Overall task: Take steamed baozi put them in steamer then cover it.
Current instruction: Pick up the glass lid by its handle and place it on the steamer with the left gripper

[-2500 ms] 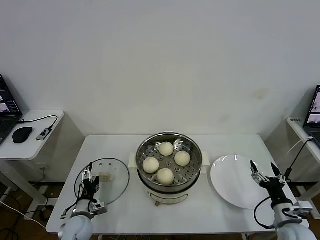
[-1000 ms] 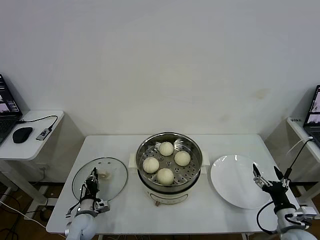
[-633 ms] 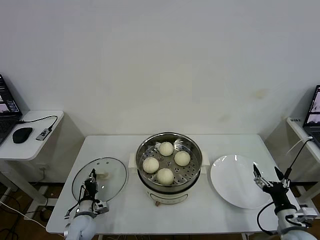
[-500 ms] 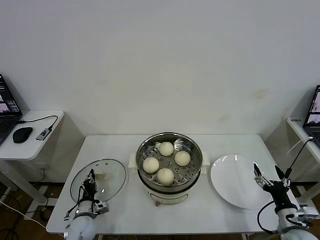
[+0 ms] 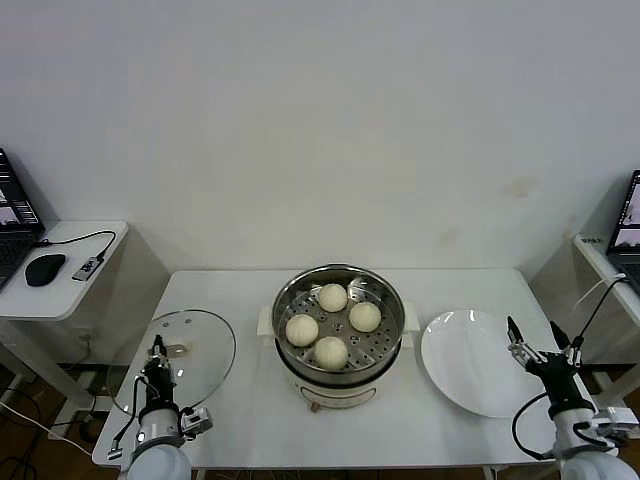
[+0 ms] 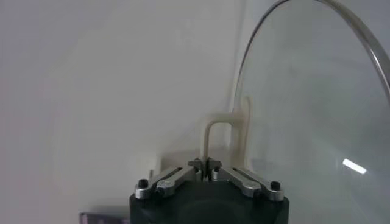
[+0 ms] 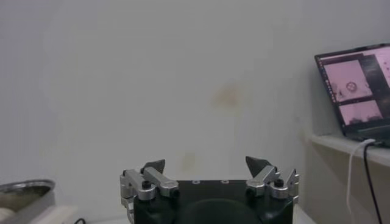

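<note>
White table point(image 5: 250, 420) spanning the middle, side desk point(image 5: 60, 275) well off to the left carrying a laptop point(image 5: 12, 220), a mouse point(image 5: 44, 269) and a cable. Second laptop point(image 5: 627, 225) at the far right edge.

Steamer point(image 5: 338, 335) at the table's centre, uncovered, steel bowl on a cream base. Four steamed baozi point(image 5: 331, 352) sitting on the perforated tray inside, spaced apart in a rough ring.

Glass lid point(image 5: 178, 357) left of the steamer, raised and tilted, overhanging the table's left edge. White plate point(image 5: 472, 362) right of the steamer, lying bare.

Left gripper point(image 5: 158, 362) pinched tight on the cream lid handle point(image 6: 216, 140), fingertips meeting around its thin loop. Right gripper point(image 5: 545, 352) spread wide beside the plate's right rim, holding nothing.

Nothing between lid and steamer but bare tabletop.
</note>
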`<state>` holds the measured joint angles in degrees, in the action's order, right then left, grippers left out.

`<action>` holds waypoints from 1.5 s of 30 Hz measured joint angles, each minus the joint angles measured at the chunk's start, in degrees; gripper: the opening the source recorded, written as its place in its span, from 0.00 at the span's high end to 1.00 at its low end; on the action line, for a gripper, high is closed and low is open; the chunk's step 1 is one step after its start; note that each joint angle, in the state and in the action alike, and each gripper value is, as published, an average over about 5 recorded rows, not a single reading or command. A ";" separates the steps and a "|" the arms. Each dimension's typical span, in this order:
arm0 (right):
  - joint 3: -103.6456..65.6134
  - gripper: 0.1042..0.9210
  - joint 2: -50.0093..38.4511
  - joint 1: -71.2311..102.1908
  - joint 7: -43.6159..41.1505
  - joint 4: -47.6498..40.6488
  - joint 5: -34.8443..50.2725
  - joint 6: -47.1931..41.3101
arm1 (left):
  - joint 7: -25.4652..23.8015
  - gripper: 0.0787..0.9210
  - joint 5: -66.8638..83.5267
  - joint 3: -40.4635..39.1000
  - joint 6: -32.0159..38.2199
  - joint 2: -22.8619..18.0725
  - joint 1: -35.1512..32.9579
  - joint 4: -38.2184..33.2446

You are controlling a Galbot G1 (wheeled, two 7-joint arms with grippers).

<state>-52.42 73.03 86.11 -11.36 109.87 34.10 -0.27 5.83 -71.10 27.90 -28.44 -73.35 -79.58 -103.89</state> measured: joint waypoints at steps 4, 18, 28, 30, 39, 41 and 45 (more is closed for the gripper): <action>-0.11 0.12 0.31 0.21 0.00 0.06 -0.21 0.06 | -1.87 0.94 -3.13 -0.16 -3.93 -1.02 -0.85 -3.97; -0.64 0.12 2.08 0.58 0.00 0.13 -2.71 0.37 | -12.82 0.94 -13.04 -5.44 -11.32 -3.12 0.58 -18.66; -1.38 0.12 3.86 0.58 -0.09 -0.37 -5.76 1.03 | -17.98 0.94 -17.67 -12.57 -13.07 -5.65 5.51 -19.01; -1.56 0.12 4.17 0.45 -0.10 -0.66 -6.28 1.25 | -18.87 0.94 -18.55 -13.95 -13.30 -6.34 6.69 -18.34; -2.20 0.12 5.28 -0.34 -0.17 -1.95 -7.91 1.87 | -21.59 0.94 -22.29 -19.79 -13.76 -10.12 11.61 -14.78; -2.34 0.12 5.41 -0.39 -0.21 -2.21 -8.18 2.01 | -21.94 0.94 -22.99 -21.09 -13.76 -10.96 12.56 -13.90; -2.69 0.12 5.56 -0.38 -0.27 -2.63 -8.54 2.25 | -22.73 0.94 -24.21 -23.73 -13.76 -12.48 14.10 -12.37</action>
<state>-55.11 78.59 85.73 -11.64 107.24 25.56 1.98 -16.90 -95.31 4.18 -42.20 -85.83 -65.48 -116.26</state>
